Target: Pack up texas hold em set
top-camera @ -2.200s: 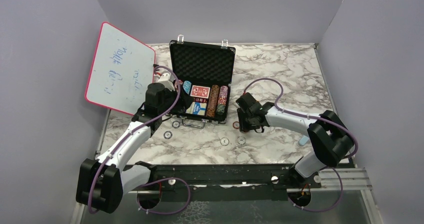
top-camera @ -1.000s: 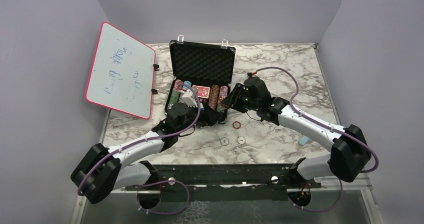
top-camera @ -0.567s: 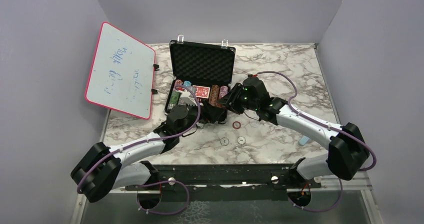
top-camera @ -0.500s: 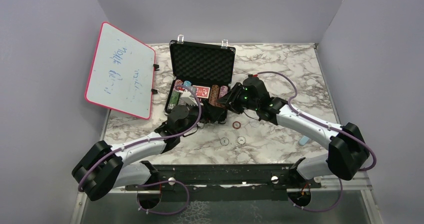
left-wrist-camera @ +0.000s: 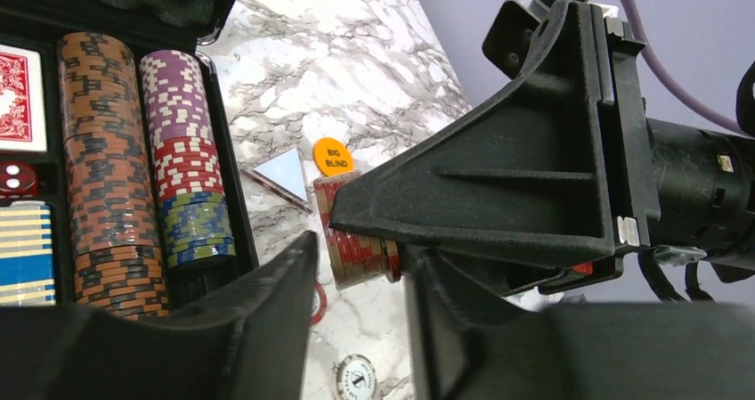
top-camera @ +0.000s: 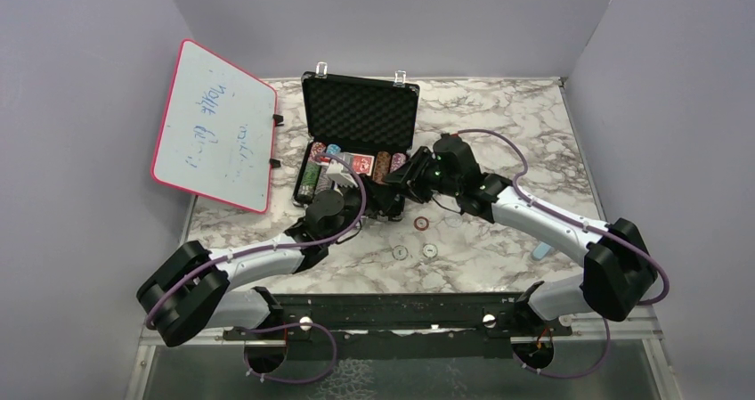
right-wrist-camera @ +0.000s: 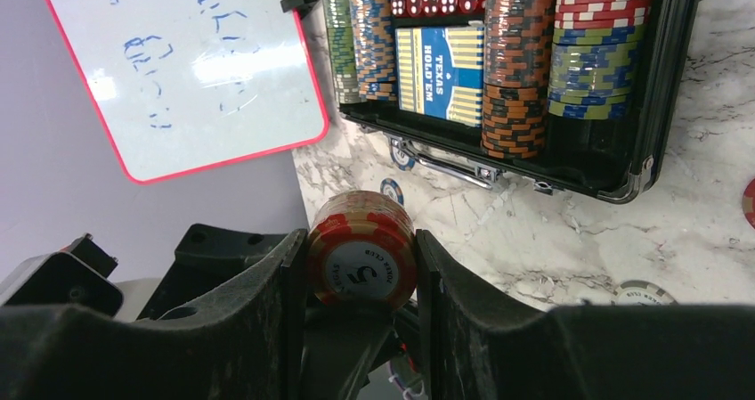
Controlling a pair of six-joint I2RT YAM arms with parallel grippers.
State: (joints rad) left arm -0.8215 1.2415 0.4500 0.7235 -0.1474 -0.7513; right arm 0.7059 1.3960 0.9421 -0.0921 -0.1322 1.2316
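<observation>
White arm links (top-camera: pixel 543 217), black joints (top-camera: pixel 614 271), black fingers (right-wrist-camera: pixel 249 329), purple cables (top-camera: pixel 485 133)

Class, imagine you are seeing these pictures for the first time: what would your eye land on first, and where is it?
The open black case sits mid-table, its slots packed with striped chips. Just right of it, the right gripper clamps a short stack of red chips above the marble. A pink-framed whiteboard stands against the left wall.
</observation>
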